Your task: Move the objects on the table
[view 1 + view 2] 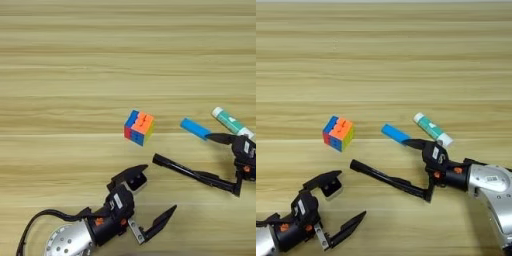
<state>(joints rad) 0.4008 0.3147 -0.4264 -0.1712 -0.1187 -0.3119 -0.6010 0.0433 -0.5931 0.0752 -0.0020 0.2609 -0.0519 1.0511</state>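
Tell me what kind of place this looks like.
Probably a robot test bench: a bare wooden table with a few small practice items, a puzzle cube, a glue stick and a pen, with the left hand and right hand over it.

The counter was pale wood with streaky plank grain and a smooth satin finish. The puzzle cube looked like glossy plastic, the blue bar matt plastic. The left hand had matt black fingers and a perforated silvery metal housing.
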